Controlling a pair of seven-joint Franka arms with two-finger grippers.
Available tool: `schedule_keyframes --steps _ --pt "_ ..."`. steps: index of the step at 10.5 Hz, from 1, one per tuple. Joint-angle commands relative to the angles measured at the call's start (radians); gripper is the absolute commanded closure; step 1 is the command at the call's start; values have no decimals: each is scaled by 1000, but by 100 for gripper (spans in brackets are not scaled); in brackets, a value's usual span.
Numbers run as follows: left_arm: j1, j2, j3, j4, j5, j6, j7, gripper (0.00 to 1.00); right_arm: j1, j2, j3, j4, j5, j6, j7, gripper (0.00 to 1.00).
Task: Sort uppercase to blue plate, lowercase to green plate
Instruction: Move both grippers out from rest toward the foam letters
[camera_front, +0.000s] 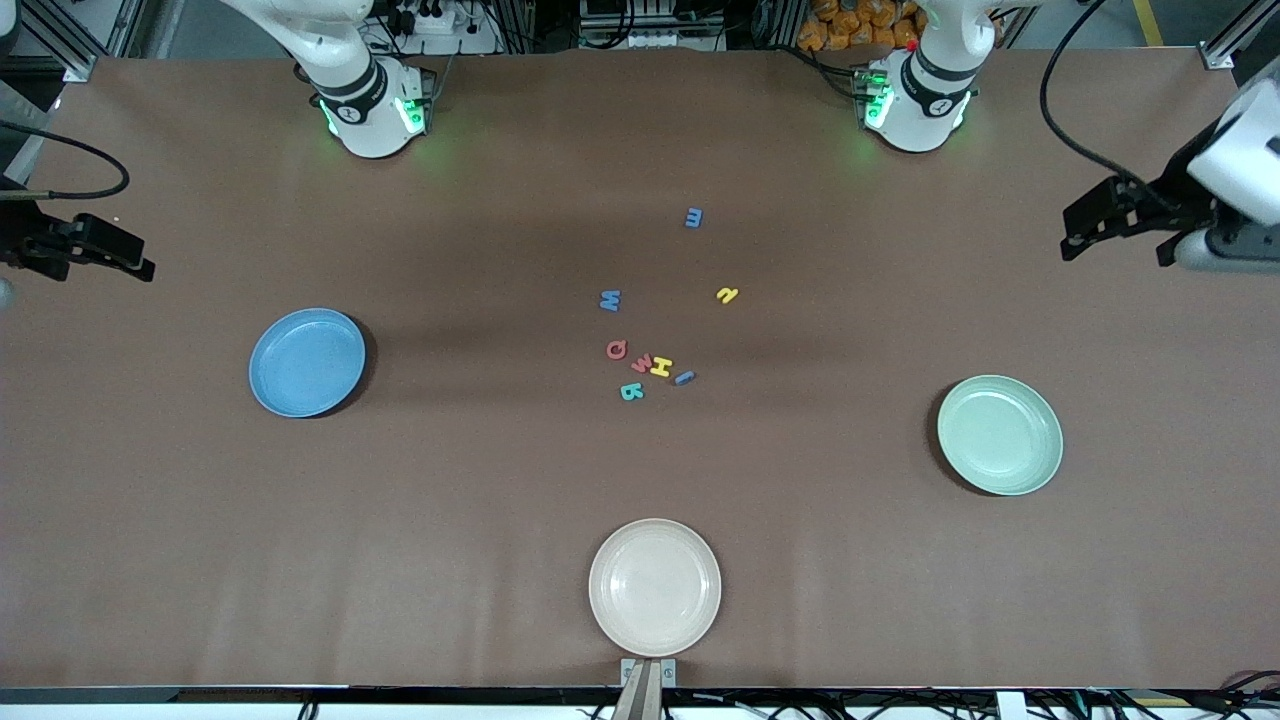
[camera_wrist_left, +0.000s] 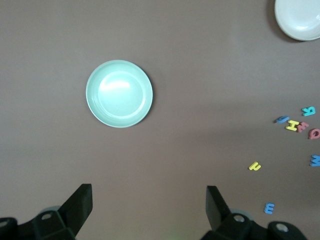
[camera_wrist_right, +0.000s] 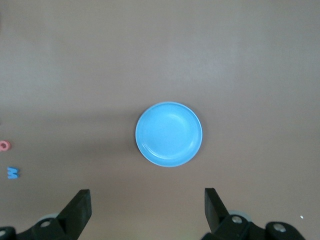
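Blue plate (camera_front: 306, 362): on the table toward the right arm's end, holding nothing. Green plate (camera_front: 1000, 435): toward the left arm's end, holding nothing. Cream plate (camera_front: 655, 586): mid-table, nearest the front camera. Foam letters: eight, loose on the table between the blue and green plates, farther from the camera than the cream plate; red Q (camera_front: 616, 349), red w (camera_front: 641, 362), yellow H (camera_front: 662, 367) and teal R (camera_front: 631, 391) clustered; big blue M (camera_front: 609, 300), yellow n (camera_front: 727, 294) and small blue m (camera_front: 693, 217) apart. Left gripper (camera_wrist_left: 149, 205): fingers spread wide, holding nothing, high above the table near the green plate. Right gripper (camera_wrist_right: 147, 206): fingers spread, holding nothing, high near the blue plate.

Eight foam letters (camera_front: 650, 350) lay scattered mid-table between the empty blue plate (camera_front: 307, 361) and green plate (camera_front: 1000, 434).
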Motion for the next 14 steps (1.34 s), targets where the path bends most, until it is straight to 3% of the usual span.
schedule_keyframes --steps 1,4,6,10,12,14 --pt "-10 50 -16 -106 -27 123 -77 0 -11 -12 8 -20 27 54 -14 0" --pt "-83 101 -19 -157 -18 225 -225 0 4 -18 15 -219 30 175 -28 0" --pt "-132 138 -17 -161 -13 235 -330 0 6 -16 50 -344 87 284 -29 0" --pt "-169 126 -22 -279 11 295 -475 0 6 -24 237 -587 136 566 26 0" --pt "-183 127 -25 -330 16 338 -563 0 6 -9 364 -690 144 747 156 0" --pt "-180 126 -25 -370 16 393 -620 0 12 80 503 -707 132 873 359 0"
